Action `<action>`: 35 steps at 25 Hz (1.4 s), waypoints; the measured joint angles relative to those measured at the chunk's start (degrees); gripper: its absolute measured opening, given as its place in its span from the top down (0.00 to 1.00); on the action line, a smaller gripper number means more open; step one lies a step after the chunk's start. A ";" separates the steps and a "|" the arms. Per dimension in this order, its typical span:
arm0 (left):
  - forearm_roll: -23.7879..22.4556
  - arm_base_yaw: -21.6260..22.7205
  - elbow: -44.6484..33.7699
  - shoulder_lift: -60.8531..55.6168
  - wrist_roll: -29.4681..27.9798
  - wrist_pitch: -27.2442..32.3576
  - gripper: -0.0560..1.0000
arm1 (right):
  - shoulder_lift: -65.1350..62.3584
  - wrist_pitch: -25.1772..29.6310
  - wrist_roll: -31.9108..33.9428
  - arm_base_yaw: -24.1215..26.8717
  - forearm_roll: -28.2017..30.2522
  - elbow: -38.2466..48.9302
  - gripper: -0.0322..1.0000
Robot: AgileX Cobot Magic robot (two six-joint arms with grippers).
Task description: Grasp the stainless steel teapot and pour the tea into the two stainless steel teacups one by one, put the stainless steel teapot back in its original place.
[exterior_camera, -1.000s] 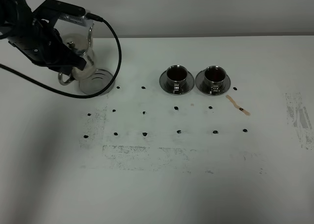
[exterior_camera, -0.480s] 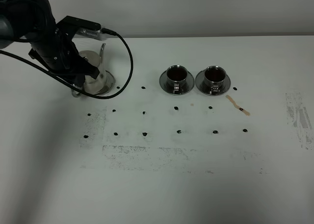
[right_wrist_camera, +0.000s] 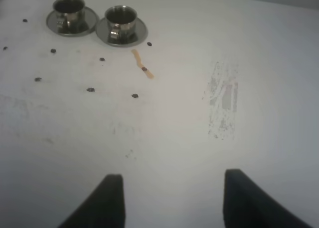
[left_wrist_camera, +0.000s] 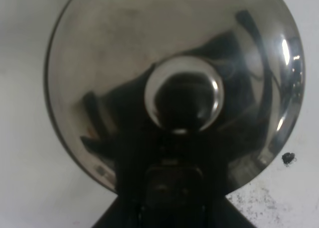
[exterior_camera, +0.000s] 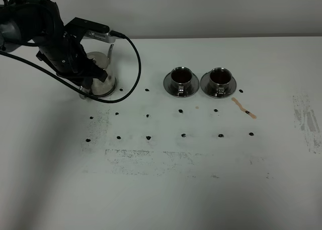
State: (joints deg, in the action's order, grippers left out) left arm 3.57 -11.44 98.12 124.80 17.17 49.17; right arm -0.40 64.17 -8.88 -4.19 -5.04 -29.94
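A wide white table [exterior_camera: 201, 189], scuffed with grey marks and dotted with a grid of small black spots, fills the high view. At its far left, the black left arm [exterior_camera: 45, 36] bends down from the upper left corner, its wrist low over the shiny stainless steel teapot with the domed, knobbed lid [exterior_camera: 100, 76], a black cable [exterior_camera: 135, 64] looping off to the side. The left gripper [exterior_camera: 93, 74] is clamped on the pot; its wrist camera shows only the lid and knob [left_wrist_camera: 182, 98] close up. The teapot stands upright near the table's far edge, hiding whatever is beneath it. Well to its right, two small steel teacups on round steel saucers [exterior_camera: 180, 82] [exterior_camera: 219, 82] sit side by side, each holding dark reddish-brown tea [exterior_camera: 179, 76]. The right gripper [right_wrist_camera: 172, 200] hangs over bare table, fingers [right_wrist_camera: 112, 198] spread and empty.
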 joint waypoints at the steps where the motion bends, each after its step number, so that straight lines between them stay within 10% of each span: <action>1: 0.00 0.00 0.00 0.00 0.00 0.00 0.76 | 0.00 0.00 0.00 0.00 0.00 0.00 0.52; 19: -1.21 0.00 0.05 1.00 -0.01 -2.04 0.76 | 0.00 0.00 0.00 0.00 0.00 0.00 0.52; 29: -1.10 0.00 0.05 0.52 -0.26 -1.27 0.32 | 0.00 0.00 0.00 0.00 0.00 0.00 0.52; 35: -1.21 0.00 0.05 -6.32 -0.19 2.83 0.28 | 0.00 0.00 0.00 0.00 0.00 0.00 0.52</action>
State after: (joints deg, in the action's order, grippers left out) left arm 2.36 -11.44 98.18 118.48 16.98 51.99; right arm -0.40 64.17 -8.88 -4.19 -5.04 -29.94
